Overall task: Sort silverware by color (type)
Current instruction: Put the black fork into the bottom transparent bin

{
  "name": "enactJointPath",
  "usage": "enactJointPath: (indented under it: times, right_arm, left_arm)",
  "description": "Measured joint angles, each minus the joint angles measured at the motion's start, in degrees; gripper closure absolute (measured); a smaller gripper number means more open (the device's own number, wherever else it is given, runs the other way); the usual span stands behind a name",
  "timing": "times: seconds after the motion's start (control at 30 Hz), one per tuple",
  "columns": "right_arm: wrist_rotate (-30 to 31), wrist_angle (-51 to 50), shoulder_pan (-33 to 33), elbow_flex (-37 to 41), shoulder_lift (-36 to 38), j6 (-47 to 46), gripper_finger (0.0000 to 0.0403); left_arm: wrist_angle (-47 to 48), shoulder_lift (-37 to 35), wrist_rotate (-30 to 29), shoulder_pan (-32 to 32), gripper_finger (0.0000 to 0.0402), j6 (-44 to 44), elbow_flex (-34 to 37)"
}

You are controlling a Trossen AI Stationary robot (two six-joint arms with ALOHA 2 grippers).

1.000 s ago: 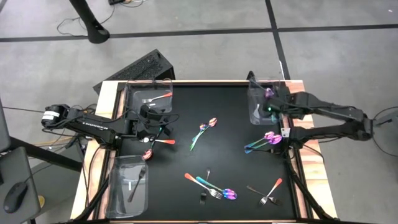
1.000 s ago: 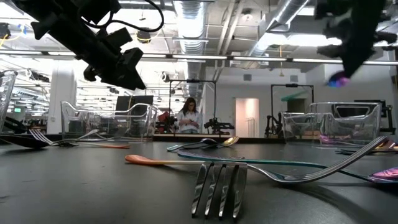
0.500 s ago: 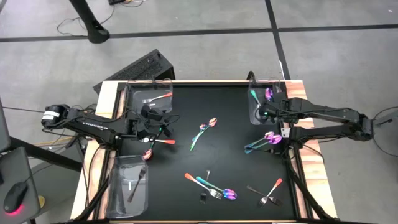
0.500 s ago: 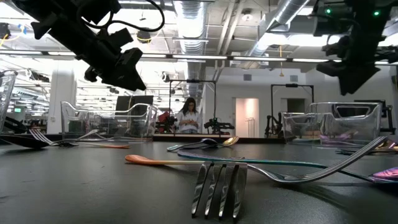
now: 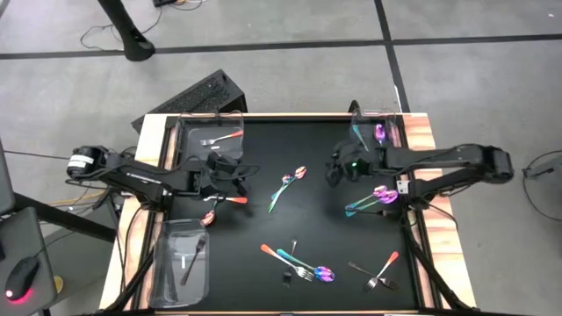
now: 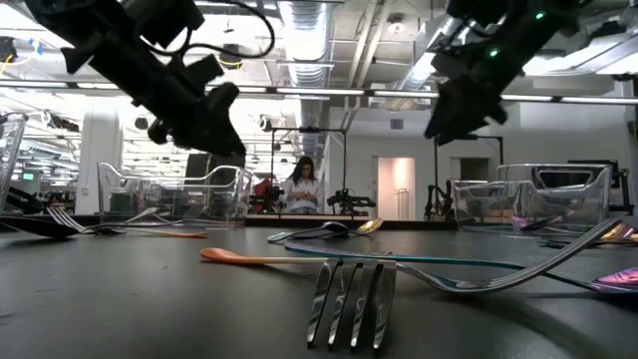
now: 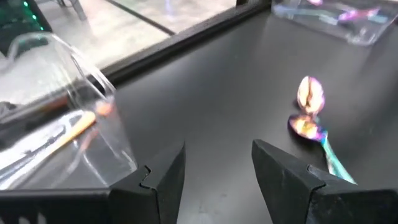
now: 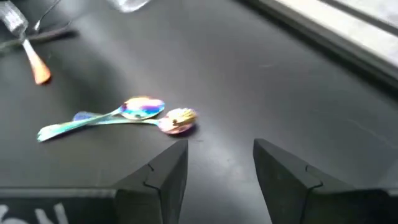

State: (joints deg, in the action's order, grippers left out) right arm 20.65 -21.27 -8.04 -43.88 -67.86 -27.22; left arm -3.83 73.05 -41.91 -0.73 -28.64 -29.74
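My left gripper (image 5: 239,172) (image 7: 217,163) hangs open above the black mat, beside the far left bin (image 5: 209,136), which holds an orange-handled fork (image 7: 59,134). An orange-handled piece (image 5: 230,200) lies on the mat just near of it. My right gripper (image 5: 335,168) (image 8: 220,155) hangs open over the mat, left of the far right bin (image 5: 372,140) holding iridescent pieces. Two crossed iridescent spoons (image 5: 288,184) (image 8: 134,113) lie between the grippers. More iridescent ones (image 5: 372,200) lie at the right.
A near left bin (image 5: 182,259) holds black pieces. Mixed forks and spoons lie at the near middle (image 5: 300,266) and near right (image 5: 382,270). A fork (image 6: 351,299) lies close to the low camera. A person (image 6: 303,187) stands far behind the table.
My right gripper has let go of an iridescent piece over the far right bin and has gone from that bin toward the table's left, out over the mat. My left gripper has shifted a little toward the table's right.
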Motion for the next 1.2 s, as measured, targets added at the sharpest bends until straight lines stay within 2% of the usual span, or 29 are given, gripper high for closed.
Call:
enactJointPath:
  times: [0.27, 0.47, 0.57, 0.73, 0.83, 1.07, 1.2]
  right_arm:
    - [-1.34, 7.01, 2.83, 0.02, -9.71, 0.93, 0.0206]
    - [-2.09, 11.72, 3.17, 0.04, -13.14, 0.92, 0.0207]
    - [-6.53, 19.80, 2.83, 0.02, -16.42, 2.05, 0.0207]
    - [-14.30, 39.20, 2.54, 0.01, -25.17, 2.24, 0.0207]
    - [-16.52, 46.04, 2.54, 0.00, -29.12, 2.22, 0.0207]
    - [-16.65, 46.64, 3.02, -2.16, -33.54, 2.22, 0.0207]
    - [-16.67, 46.69, 3.62, -2.67, -33.83, 2.36, 0.0207]
  left_arm:
    - [-4.62, 7.47, 1.66, 1.00, 0.0227, 0.97, -0.02]
    - [-4.80, 8.66, 3.13, 1.29, 0.0227, 2.49, -0.37]
    - [-4.79, 8.40, 3.07, 1.27, 0.0227, 2.49, -0.37]
    - [-4.72, 8.38, 2.25, 1.44, 0.0227, 2.44, -0.39]
    - [-4.66, 8.38, 2.81, 1.44, 0.0227, 2.07, -0.39]
    - [-3.37, 8.73, 3.91, 1.77, 0.0227, 1.42, -0.42]
    - [0.32, 8.73, 4.01, 2.52, 0.0227, -2.54, -0.42]
